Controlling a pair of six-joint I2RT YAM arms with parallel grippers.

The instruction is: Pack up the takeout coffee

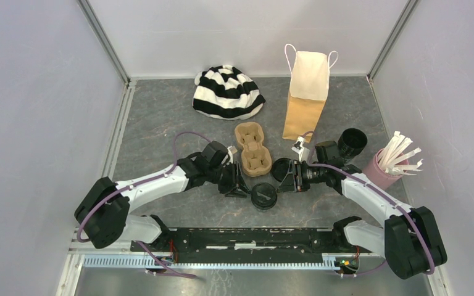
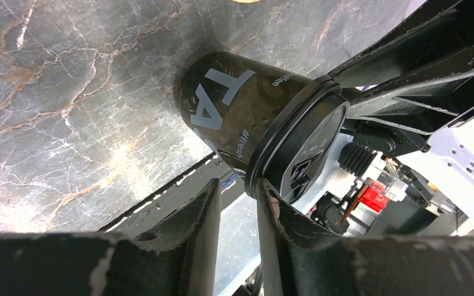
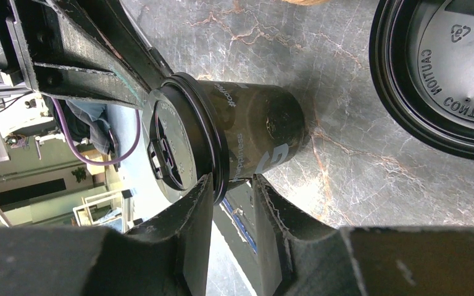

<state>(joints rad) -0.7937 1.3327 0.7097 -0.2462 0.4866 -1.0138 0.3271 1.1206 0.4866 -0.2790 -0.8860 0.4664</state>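
Observation:
One takeout coffee cup [image 1: 263, 197], black with its flat lid on, stands upright at the front middle of the table. It also fills the left wrist view [image 2: 234, 111] and the right wrist view [image 3: 253, 129]. My left gripper [image 1: 239, 188] [image 2: 237, 188] is open just left of it, and one fingertip [image 2: 265, 191] touches the lid's rim. On the cup's right my right gripper [image 1: 287, 179] [image 3: 233, 182] is open, its tips either side of the lid's rim. A second black cup [image 1: 352, 143] has no lid. A loose black lid [image 1: 281, 168] [image 3: 450, 68] lies on the table.
A brown paper bag [image 1: 305, 92] stands open at the back. The moulded cardboard carrier [image 1: 252, 149] lies between the arms, just behind the cup. A striped hat [image 1: 227, 92] sits at the back left. At the right is a pink cup [image 1: 379, 172] holding white sticks.

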